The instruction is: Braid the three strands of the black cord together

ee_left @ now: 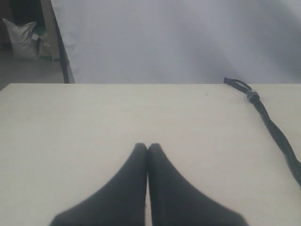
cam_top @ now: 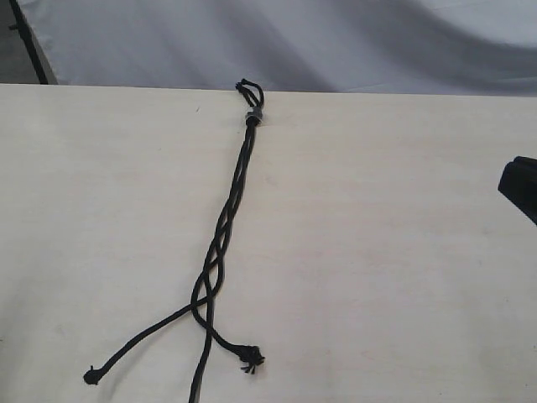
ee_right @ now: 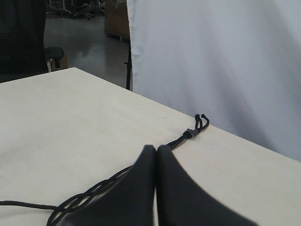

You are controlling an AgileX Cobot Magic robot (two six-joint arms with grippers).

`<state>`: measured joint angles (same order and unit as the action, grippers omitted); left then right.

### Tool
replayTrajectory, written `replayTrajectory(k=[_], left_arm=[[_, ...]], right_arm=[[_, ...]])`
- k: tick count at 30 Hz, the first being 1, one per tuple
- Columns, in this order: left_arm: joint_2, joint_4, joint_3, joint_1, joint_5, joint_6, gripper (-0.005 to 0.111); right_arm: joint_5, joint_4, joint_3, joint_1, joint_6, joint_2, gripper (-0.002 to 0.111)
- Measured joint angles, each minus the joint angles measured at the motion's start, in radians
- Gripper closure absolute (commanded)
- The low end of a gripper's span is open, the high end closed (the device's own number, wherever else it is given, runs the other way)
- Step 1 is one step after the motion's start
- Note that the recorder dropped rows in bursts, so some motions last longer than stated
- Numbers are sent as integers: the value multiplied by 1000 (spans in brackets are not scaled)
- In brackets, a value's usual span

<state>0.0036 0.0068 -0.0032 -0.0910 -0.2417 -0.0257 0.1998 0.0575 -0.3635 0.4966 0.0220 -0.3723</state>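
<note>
The black cord (cam_top: 233, 201) lies lengthwise on the pale table (cam_top: 377, 252), with its small loop (cam_top: 248, 88) and grey band (cam_top: 252, 116) at the far edge. Below the band the three strands (cam_top: 211, 269) are interlaced for most of their length. They then part: one knotted end (cam_top: 91, 375) lies to the left, a frayed one (cam_top: 250, 359) to the right, and the third (cam_top: 197, 382) runs out of the frame. My left gripper (ee_left: 147, 147) is shut and empty, well left of the cord (ee_left: 275, 134). My right gripper (ee_right: 156, 149) is shut and empty, well right of the cord (ee_right: 94, 190).
A white cloth backdrop (cam_top: 336, 42) hangs behind the table's far edge. A black part of the right arm (cam_top: 520, 186) shows at the right border. Off the table's far left corner stand a dark post (ee_left: 60, 47) and a grey bag (ee_left: 21, 33).
</note>
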Motion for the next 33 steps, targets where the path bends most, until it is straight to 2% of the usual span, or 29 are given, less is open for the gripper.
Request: replayTrajectory(k=[25,33], left_arm=[[0,0,0,0,0,0,107],[0,0,0,0,0,0,107]], right_arm=[[-5,-23,7,0,-7,7,108],[-65,-39,247,0,-93,96,108]])
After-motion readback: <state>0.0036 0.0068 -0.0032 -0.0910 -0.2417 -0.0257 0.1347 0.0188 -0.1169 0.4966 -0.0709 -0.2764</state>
